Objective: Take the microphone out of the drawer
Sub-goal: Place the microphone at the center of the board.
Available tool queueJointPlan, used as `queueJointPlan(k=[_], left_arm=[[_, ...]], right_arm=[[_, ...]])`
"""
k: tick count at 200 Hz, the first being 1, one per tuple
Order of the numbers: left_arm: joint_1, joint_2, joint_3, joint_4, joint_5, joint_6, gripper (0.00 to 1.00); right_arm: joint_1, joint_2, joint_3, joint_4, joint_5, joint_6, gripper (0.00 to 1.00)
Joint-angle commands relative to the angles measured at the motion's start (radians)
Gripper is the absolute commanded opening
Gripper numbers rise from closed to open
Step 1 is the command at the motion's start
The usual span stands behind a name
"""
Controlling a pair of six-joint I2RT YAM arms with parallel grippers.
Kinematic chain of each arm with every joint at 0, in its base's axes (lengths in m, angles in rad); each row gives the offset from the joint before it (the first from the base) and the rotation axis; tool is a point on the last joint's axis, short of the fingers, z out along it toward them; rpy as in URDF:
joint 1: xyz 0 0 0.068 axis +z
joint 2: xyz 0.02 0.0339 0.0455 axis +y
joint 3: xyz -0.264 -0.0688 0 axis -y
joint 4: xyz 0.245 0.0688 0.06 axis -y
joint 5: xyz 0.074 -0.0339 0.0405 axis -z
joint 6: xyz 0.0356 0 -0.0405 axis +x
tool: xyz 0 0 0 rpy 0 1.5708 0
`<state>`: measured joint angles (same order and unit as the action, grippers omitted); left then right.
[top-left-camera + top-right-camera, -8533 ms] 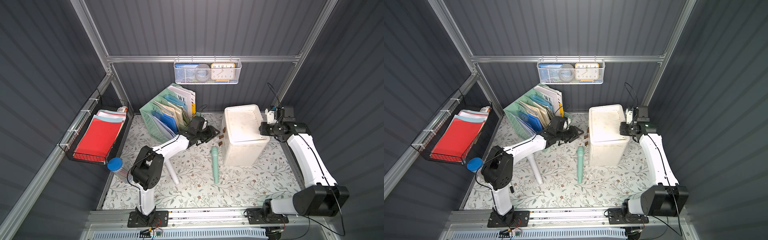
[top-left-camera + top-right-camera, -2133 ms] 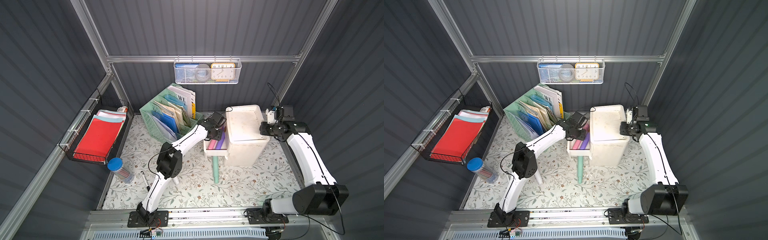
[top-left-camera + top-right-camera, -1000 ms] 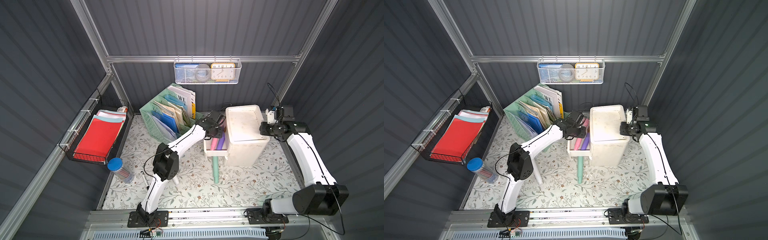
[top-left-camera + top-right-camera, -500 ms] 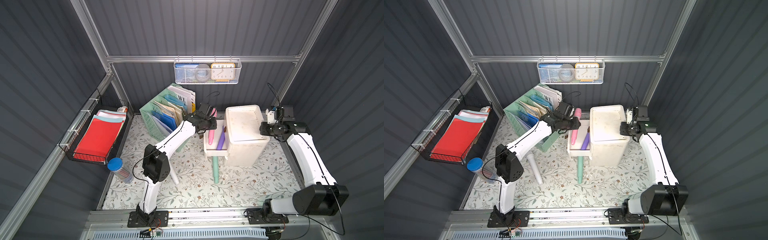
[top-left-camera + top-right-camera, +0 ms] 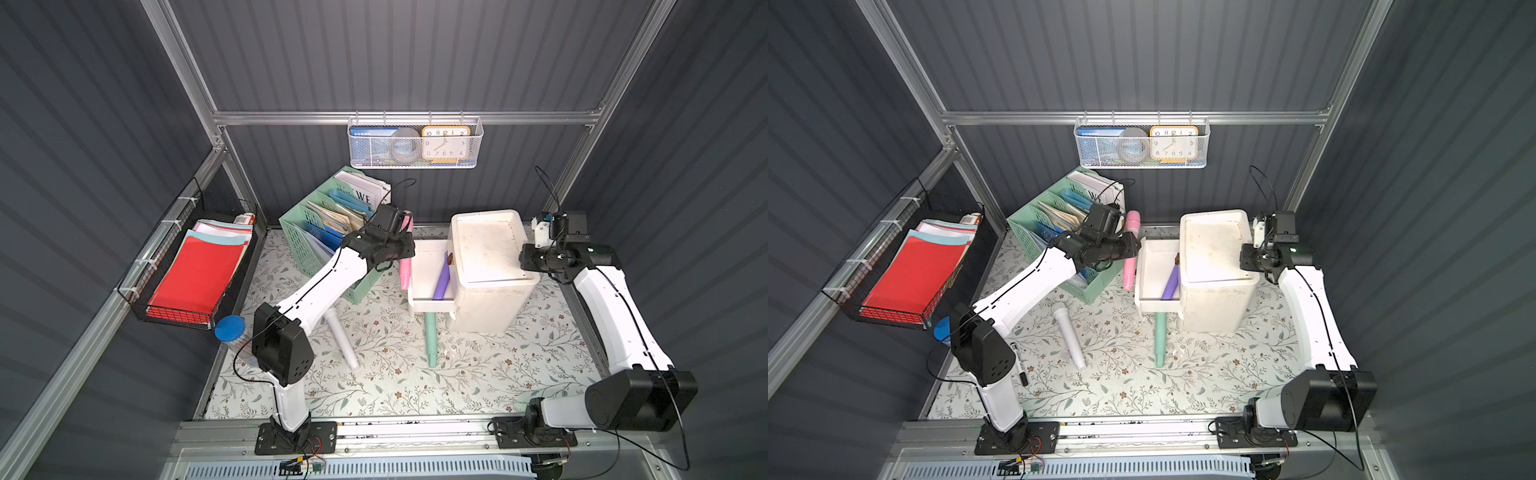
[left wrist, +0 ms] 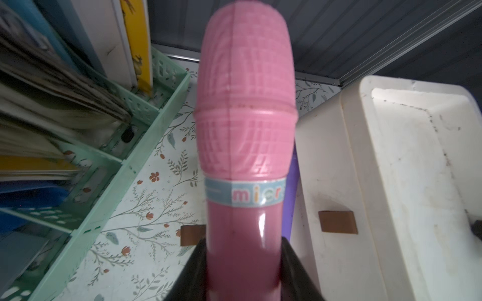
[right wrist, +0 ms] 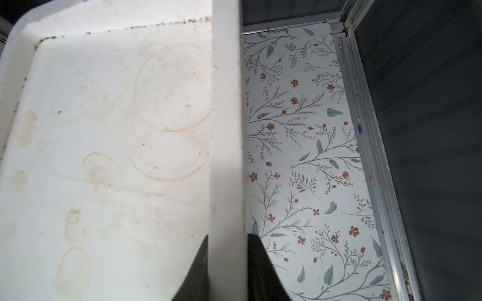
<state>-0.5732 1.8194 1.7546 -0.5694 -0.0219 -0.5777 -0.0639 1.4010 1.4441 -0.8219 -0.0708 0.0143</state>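
A pink microphone [image 5: 405, 270] [image 5: 1128, 266] [image 6: 245, 130] hangs in the air just left of the open white drawer [image 5: 428, 306] [image 5: 1156, 306], between it and the green file rack. My left gripper [image 5: 402, 249] [image 5: 1130, 248] [image 6: 243, 260] is shut on its handle, head pointing to the back wall. A purple microphone [image 5: 441, 278] [image 5: 1170, 283] lies inside the drawer. At the far side of the white drawer cabinet [image 5: 486, 257] [image 5: 1214, 257] [image 7: 104, 130], my right gripper [image 5: 525, 261] [image 5: 1246, 257] [image 7: 227, 247] is shut on its top rim.
A green microphone [image 5: 431, 338] [image 5: 1159, 340] lies on the floral table, partly under the drawer. A white microphone [image 5: 343, 340] [image 5: 1069, 332] lies further left. The green file rack [image 5: 307, 245] [image 5: 1034, 224], a black paper basket [image 5: 195, 270] and a blue-lidded jar [image 5: 230, 328] line the left side.
My left gripper has lifted the pink microphone out of the drawer and carried it left, past the drawer's side wall. The right arm has not moved.
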Motion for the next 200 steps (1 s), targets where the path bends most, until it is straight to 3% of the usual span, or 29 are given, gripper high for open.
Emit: queueJointPlan(k=[1,84,200], left_arm=[[0.004,-0.064,-0.085,0.007,-0.06,-0.013,0.21],[0.003,-0.145,-0.414,0.073,-0.107,-0.074,0.22],[-0.039,-0.005,-0.539,0.143,-0.107,-0.074,0.23]], right_arm=[[-0.01,0.029,-0.059,-0.106,-0.093,0.092,0.0],[-0.01,0.031,-0.065,-0.101,-0.098,0.094,0.0],[-0.01,0.022,-0.067,-0.104,-0.093,0.094,0.0]])
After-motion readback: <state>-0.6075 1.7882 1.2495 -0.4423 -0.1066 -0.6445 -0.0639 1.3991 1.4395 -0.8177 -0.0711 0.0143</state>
